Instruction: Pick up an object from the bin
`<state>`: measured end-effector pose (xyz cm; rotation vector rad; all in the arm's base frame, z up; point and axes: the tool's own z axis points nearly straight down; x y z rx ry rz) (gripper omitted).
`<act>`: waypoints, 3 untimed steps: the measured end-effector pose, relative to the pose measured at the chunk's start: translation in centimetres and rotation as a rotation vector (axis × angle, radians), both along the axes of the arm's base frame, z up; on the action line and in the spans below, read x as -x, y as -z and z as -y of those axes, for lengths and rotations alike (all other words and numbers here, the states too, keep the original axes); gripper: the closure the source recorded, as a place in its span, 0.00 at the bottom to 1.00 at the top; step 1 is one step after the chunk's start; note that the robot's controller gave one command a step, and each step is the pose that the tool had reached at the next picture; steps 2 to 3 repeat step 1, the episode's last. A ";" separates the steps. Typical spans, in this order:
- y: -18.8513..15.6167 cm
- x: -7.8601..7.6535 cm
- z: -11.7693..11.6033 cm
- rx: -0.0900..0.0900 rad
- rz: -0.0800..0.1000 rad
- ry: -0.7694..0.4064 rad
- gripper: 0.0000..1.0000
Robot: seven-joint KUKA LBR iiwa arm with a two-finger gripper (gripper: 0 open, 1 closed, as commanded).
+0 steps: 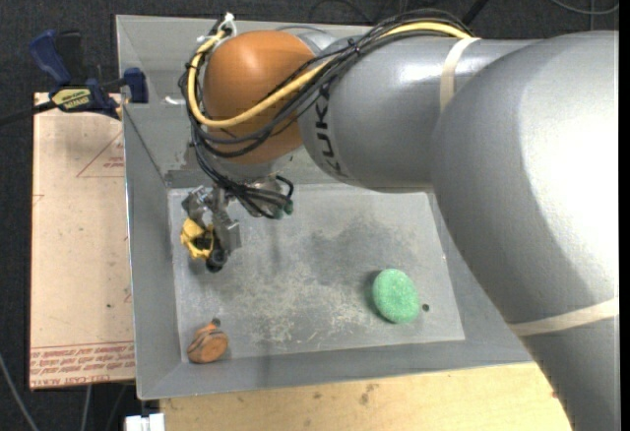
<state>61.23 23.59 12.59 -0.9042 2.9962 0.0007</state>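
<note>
The silver arm (413, 114) comes in from 3 o'clock and crosses the upper part of the grey metal bin (295, 321). Its wrist carries a rounded orange cover (246, 85), and yellow and black cables (200, 109) loop round that cover on the 9 o'clock side. Below the cover the jaws hang down over the bin floor, close to the wall at 9 o'clock.

A small yellow thing (197, 240) with dark markings sits right against the jaws, on their 9 o'clock side and low near the floor. The dark metal and the yellow thing overlap here, so I cannot tell how wide the jaws stand. I also cannot tell whether they have hold of the yellow thing or merely touch it.

Two other things lie on the floor, both well apart from the jaws. A green rounded lump (396, 295) lies at about 4 o'clock, with bare scuffed metal all round it. A small brown-orange thing (208, 344) rests at about 7 o'clock, close to the front wall and roughly at 6 o'clock from the yellow thing, with a clear gap between the two
</note>
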 end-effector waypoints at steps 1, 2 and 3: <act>-13.9 0.5 0.6 -0.001 -0.005 0.107 1.00; -13.9 0.5 0.6 -0.001 -0.005 0.107 1.00; -13.9 0.5 0.6 -0.001 -0.005 0.107 1.00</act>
